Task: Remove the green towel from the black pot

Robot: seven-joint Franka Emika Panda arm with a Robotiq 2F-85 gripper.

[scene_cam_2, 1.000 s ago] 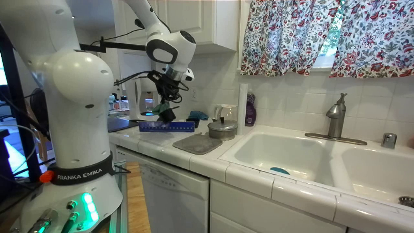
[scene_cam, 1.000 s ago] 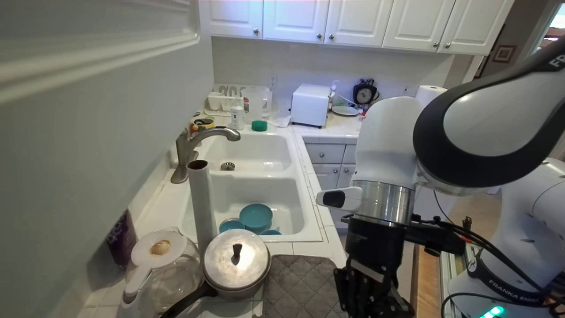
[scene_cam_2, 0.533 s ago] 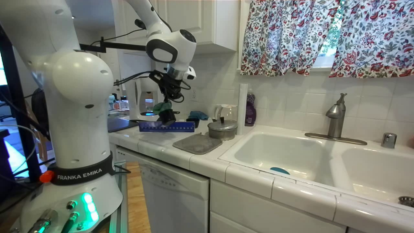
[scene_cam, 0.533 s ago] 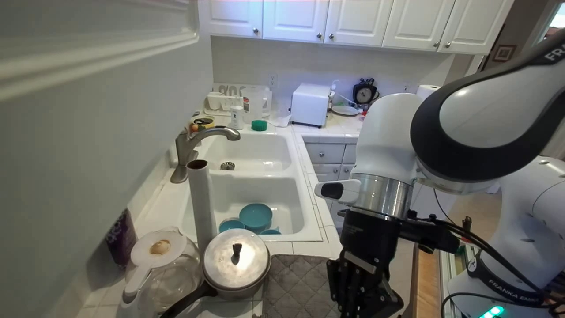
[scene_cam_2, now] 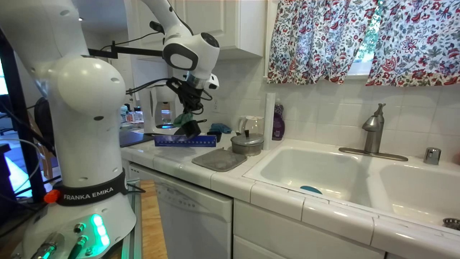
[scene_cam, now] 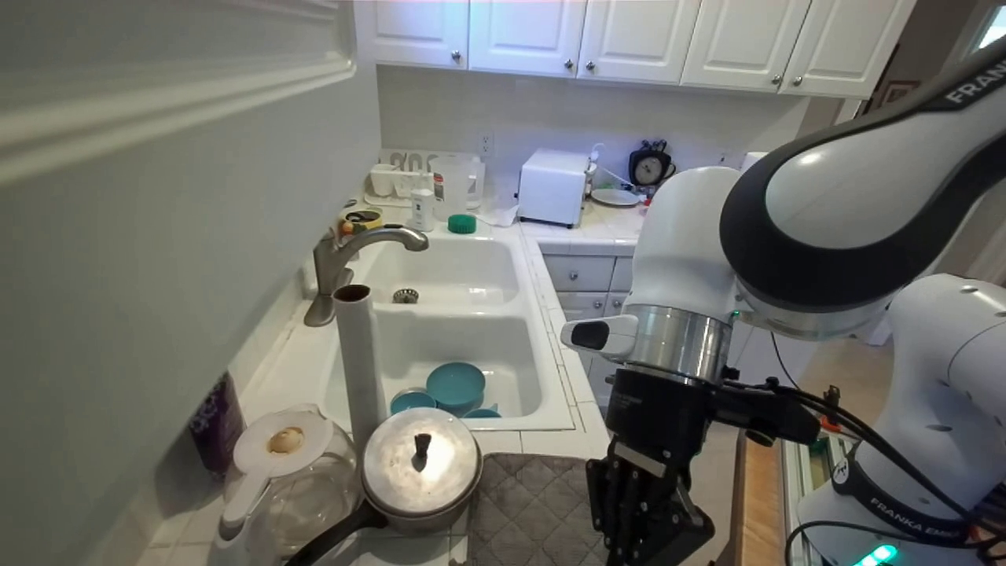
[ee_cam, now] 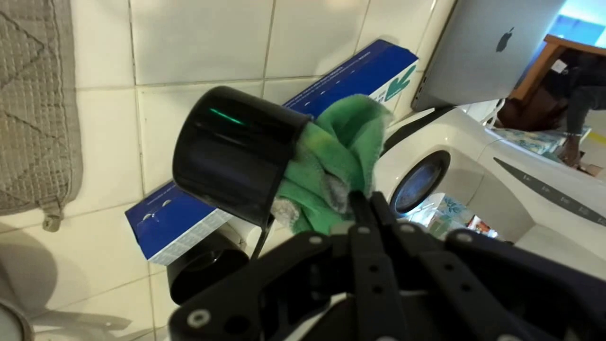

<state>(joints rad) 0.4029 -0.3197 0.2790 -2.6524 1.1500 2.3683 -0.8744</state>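
My gripper [ee_cam: 367, 194] is shut on a fold of the green towel [ee_cam: 326, 170], fingers nearly together at its edge. The rest of the towel is bunched in the mouth of the black pot [ee_cam: 236, 151], a small glossy cylinder with a thin handle. Pot and towel hang tilted beneath the gripper; in an exterior view the green towel [scene_cam_2: 182, 119] shows just under the fingers, and the black pot [scene_cam_2: 191, 129] appears in front of a blue box. How deep the cloth goes inside is hidden. In an exterior view the fingertips, pot and towel fall outside the frame.
The long blue box [ee_cam: 175, 218] lies on the tiled counter, with another black container [ee_cam: 203, 265] beside it. A white coffee maker [ee_cam: 473, 237] and a laptop [ee_cam: 487, 47] stand nearby. A grey mat [scene_cam_2: 220, 160] and a lidded silver pot [scene_cam_2: 248, 144] sit toward the sink.
The gripper has moved only very slightly, carrying towel and black pot along. The pot swings and its tilt varies a little. The jaws stay shut.
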